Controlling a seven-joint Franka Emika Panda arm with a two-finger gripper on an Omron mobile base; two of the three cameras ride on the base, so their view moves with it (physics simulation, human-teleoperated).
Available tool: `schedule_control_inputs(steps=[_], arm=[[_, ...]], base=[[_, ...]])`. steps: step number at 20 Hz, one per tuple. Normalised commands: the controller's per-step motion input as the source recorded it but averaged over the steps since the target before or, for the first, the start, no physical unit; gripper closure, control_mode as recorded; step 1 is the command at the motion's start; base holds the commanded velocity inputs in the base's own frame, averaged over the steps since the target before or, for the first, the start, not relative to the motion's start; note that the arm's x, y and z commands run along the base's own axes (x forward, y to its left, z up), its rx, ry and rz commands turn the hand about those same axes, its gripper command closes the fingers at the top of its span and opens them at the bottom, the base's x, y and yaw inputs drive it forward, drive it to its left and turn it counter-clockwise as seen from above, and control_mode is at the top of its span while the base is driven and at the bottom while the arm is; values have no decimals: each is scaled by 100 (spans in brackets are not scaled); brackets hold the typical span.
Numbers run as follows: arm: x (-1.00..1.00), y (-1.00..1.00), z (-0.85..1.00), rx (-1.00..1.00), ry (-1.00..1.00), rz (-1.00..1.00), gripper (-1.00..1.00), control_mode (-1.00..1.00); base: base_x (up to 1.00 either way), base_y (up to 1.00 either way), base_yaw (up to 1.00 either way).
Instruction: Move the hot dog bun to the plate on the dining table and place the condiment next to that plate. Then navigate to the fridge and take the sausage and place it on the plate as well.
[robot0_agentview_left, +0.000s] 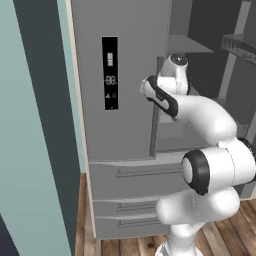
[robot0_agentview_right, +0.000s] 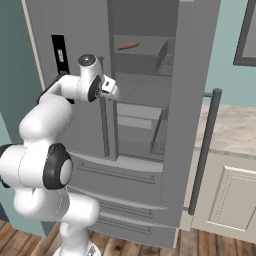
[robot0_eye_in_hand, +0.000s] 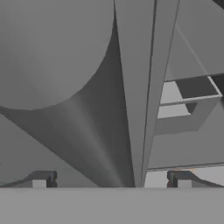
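The fridge is tall and grey, with a black dispenser panel on its shut left door and its right door swung open. A thin reddish-brown sausage lies on an upper shelf inside. My gripper is open, close to the inner edge of the left door at its long vertical handle. In the hand view that handle runs up between my fingertips, and nothing is held. The hot dog bun, plate, condiment and dining table are out of view.
The open fridge door with its long handle juts out to the right. Past it is a marbled counter over white cabinets. Bottom drawers sit under the doors. A teal wall stands to the left above the wood floor.
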Motion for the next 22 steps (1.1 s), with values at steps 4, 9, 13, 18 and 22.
schedule_control_inputs(steps=[4,9,13,18,22], arm=[[66,0,-32,0,-10,0,-100,-100],[79,2,-30,0,-7,0,-100,-100],[63,11,-28,0,-3,0,100,-100],[13,29,-9,0,0,0,100,-100],[-63,56,3,0,4,0,100,-100]], base=[[0,0,0],[0,0,0],[0,0,0],[0,0,0],[0,0,0]])
